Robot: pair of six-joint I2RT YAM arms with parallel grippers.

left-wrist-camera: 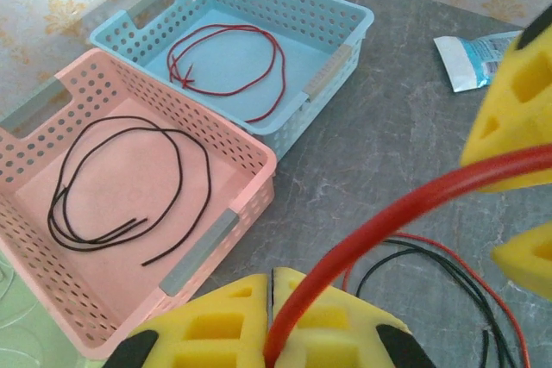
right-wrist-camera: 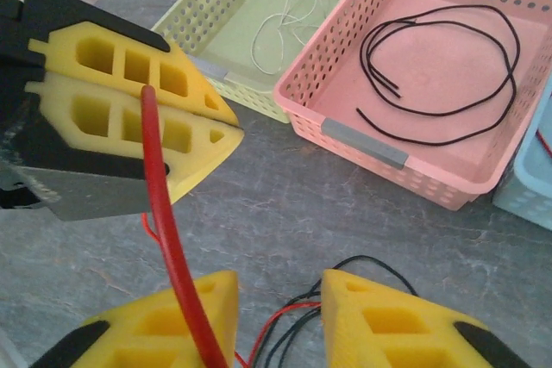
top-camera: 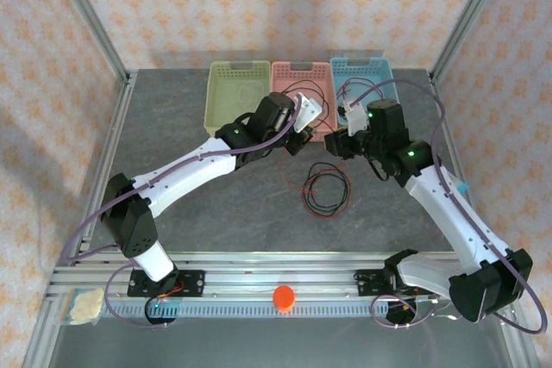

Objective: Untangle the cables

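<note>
Ideally, with the left fingers clamped on the red cable and the right fingers apart around it, the right should close gently, then draw the strand slowly clear of the black cable coiled on the surface between the arms.

Tangled cables lie on the table before a row: left basket, middle basket, right basket.
</note>
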